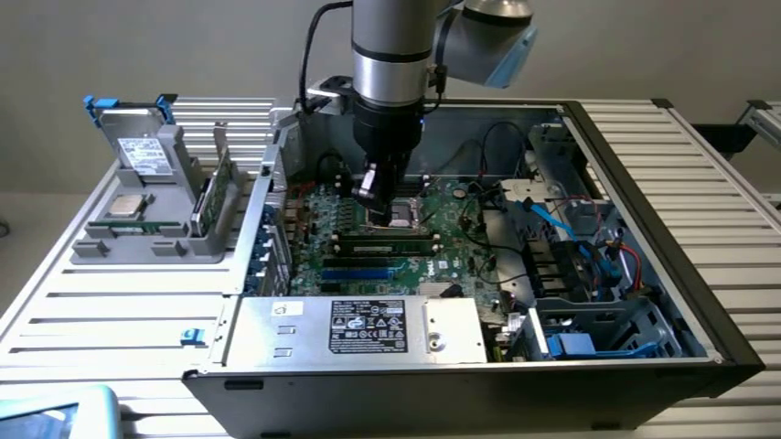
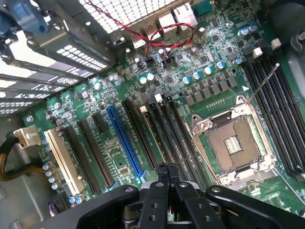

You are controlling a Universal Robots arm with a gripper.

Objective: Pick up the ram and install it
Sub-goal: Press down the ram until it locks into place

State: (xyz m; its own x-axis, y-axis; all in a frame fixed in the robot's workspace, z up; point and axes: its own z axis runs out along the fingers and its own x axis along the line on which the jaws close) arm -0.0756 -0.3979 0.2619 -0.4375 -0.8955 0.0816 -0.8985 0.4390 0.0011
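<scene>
My gripper (image 1: 388, 208) hangs inside the open computer case (image 1: 683, 274), low over the motherboard (image 1: 366, 265) beside the empty processor socket (image 2: 233, 143). Its two black fingers (image 2: 159, 191) are pressed together with nothing between them. In the wrist view the gripper (image 2: 167, 168) sits right above the long black memory slots (image 2: 178, 138). A long green ram stick (image 1: 388, 241) with dark chips appears to sit in one of those slots, just in front of the fingers in the exterior view. A second green board (image 1: 214, 197) stands on edge in the grey holder.
The grey holder (image 1: 146, 247) at the exterior view's left also carries a labelled drive (image 1: 149, 155) and a square silver chip (image 1: 126, 205). A power supply box (image 1: 354, 329) fills the case front. Cables and a drive cage (image 1: 586, 265) crowd the right side. Red wires (image 2: 162, 36) run near the rear ports.
</scene>
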